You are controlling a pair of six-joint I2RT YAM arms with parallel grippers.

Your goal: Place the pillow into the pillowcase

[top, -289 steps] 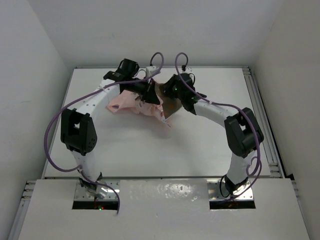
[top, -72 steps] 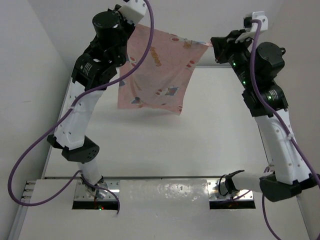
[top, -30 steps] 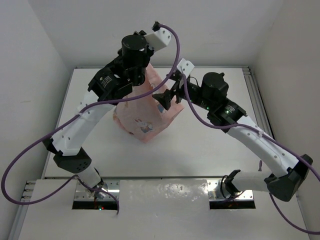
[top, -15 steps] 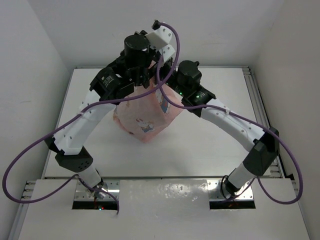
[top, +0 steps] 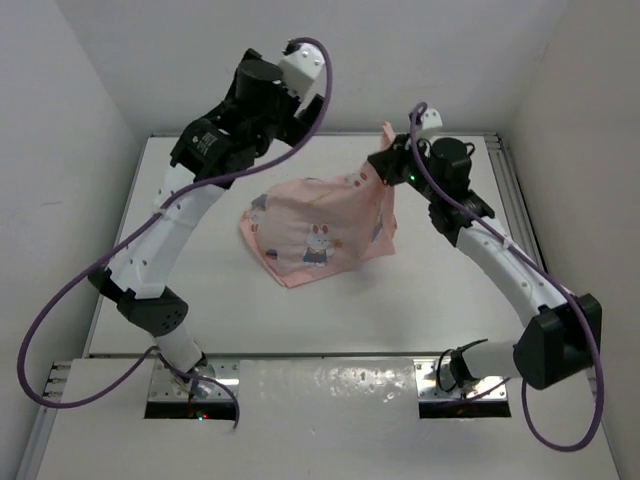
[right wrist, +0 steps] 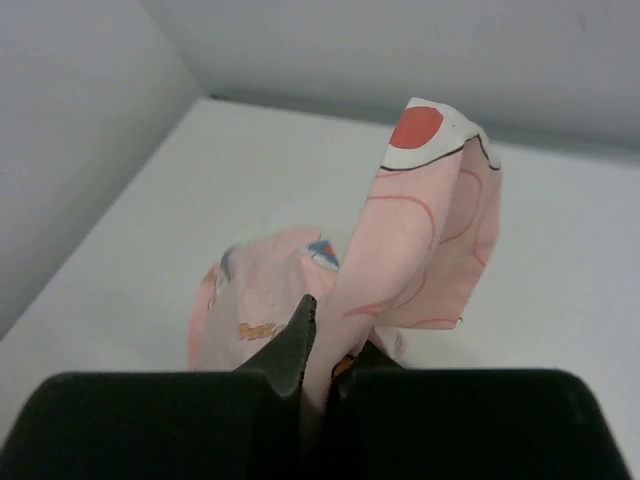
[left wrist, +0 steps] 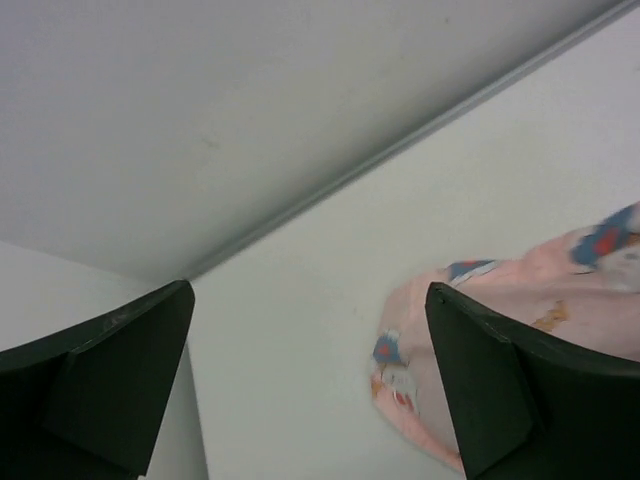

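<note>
Jaws of right gripper [right wrist: 322,335] clamp the pillowcase [top: 315,232], its inside hidden.

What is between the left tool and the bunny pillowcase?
Nothing but bare white table. The left wrist view shows the open left tool apart from the pillowcase, with only table between.

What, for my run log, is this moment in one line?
left gripper open, empty | right gripper shut on pillowcase corner | pillow not visible

Pillowcase [top: 318,238] light pink, white bunny print, red and blue motifs; table [top: 400,300] white.
</note>
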